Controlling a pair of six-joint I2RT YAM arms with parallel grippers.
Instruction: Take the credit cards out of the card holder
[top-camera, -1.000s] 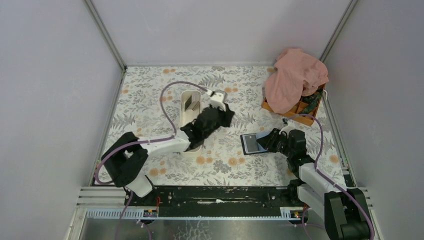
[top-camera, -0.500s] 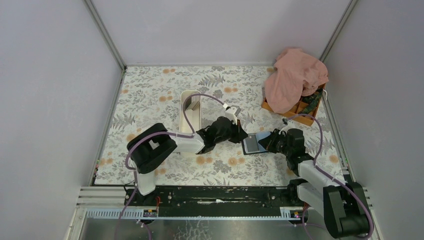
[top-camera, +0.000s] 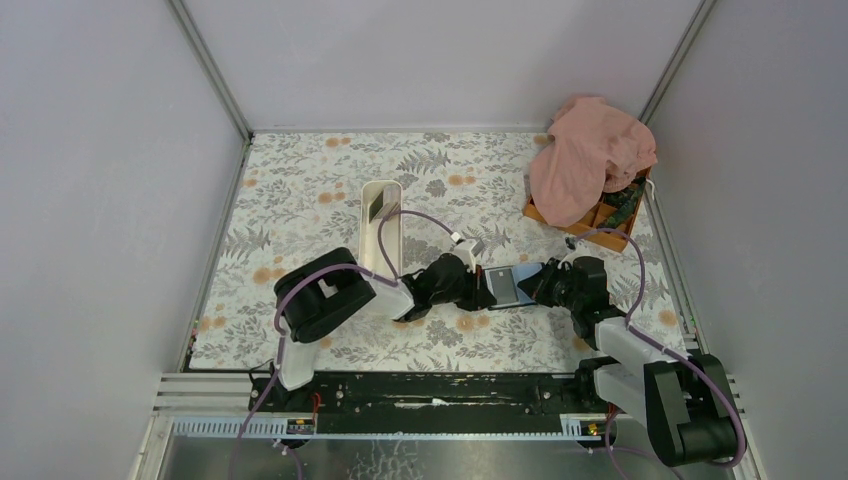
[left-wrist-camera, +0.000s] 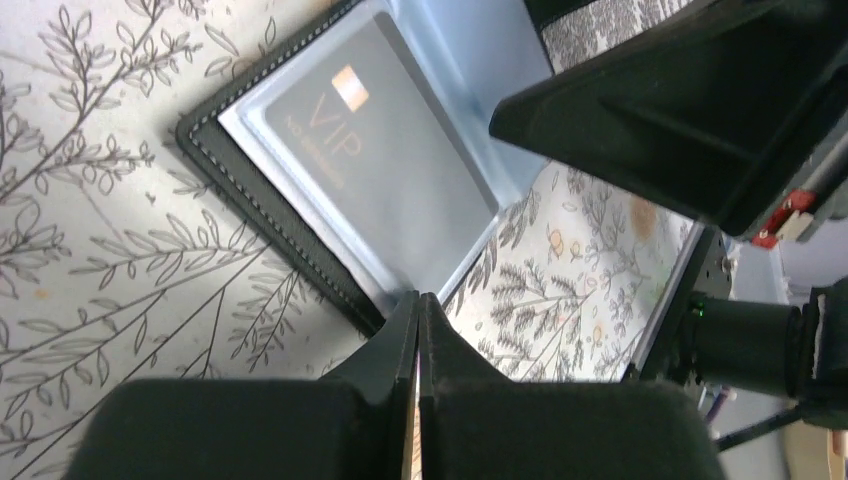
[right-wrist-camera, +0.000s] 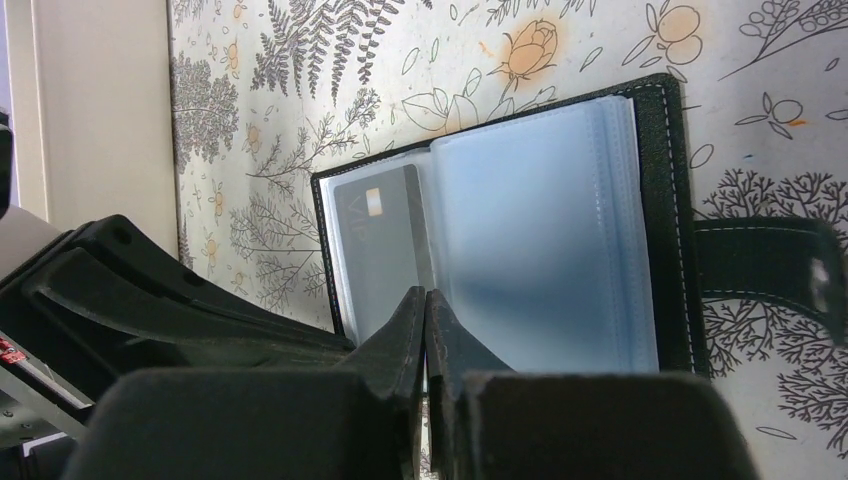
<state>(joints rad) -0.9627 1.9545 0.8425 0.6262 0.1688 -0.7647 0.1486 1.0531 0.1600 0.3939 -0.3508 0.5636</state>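
Left gripper (top-camera: 486, 291) has swung off the long white oblong tray (top-camera: 381, 200), centre-left, to the left edge of the small black folding card holder (top-camera: 512, 285). The holder lies open on the floral bench (top-camera: 300, 180), centre-right. Left jaws have gone from part-open to closed, tips at the holder's rim. Right gripper (top-camera: 541, 284) sits at the holder's middle, jaws closed too. A dark VIP card (left-wrist-camera: 370, 170) shows in a clear sleeve. Open bench lies toward the frame's lower edge.

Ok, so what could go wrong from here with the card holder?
The card sits inside a clear sleeve, so the left claw, shut at the edge of the holder, may pinch the sleeve too and drag the holder along. The right claw is shut close opposite, so the claws could collide.
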